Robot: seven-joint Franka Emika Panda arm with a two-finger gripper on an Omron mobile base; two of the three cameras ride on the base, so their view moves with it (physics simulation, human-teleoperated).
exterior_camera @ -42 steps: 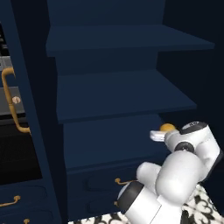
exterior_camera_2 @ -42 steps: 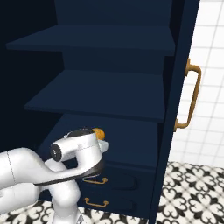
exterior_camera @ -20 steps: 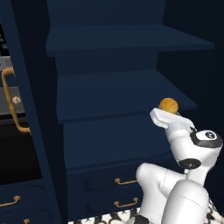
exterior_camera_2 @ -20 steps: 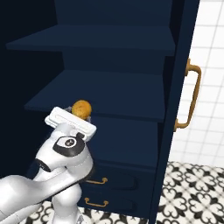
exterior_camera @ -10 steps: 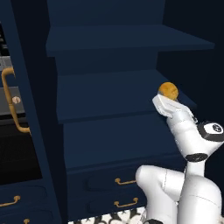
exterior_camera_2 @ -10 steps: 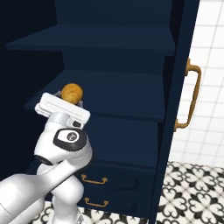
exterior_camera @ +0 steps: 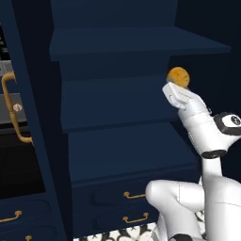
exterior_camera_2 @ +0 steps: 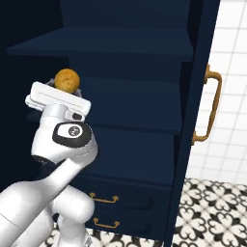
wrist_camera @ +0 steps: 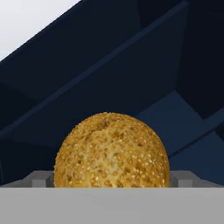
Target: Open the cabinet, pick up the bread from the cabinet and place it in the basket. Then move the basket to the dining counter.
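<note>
The cabinet (exterior_camera: 117, 101) (exterior_camera_2: 135, 106) stands open, its navy shelves bare. The bread (exterior_camera: 178, 76) (exterior_camera_2: 66, 80) (wrist_camera: 111, 151), a round golden-brown bun, sits between the fingers of my gripper (exterior_camera: 176, 85) (exterior_camera_2: 64, 89) (wrist_camera: 111, 180), which is shut on it. The hand points upward and holds the bun in the air in front of the middle shelf, near the cabinet's right side in the left base view. In the hand view the bun shows between the two fingertips. The basket and the dining counter are out of view.
The right door (exterior_camera_2: 200, 72) with its curved brass handle (exterior_camera_2: 212, 108) hangs open beside the white tiled wall (exterior_camera_2: 234, 96). The left door's handle (exterior_camera: 12, 108) and a black oven front (exterior_camera: 19, 164) lie left. Low drawers with brass pulls (exterior_camera: 134, 194) sit beneath the shelves.
The arm has lifted the bread, still in the gripper, from the height of the lowest shelf up to the middle shelf. The hand has turned to point upward.
</note>
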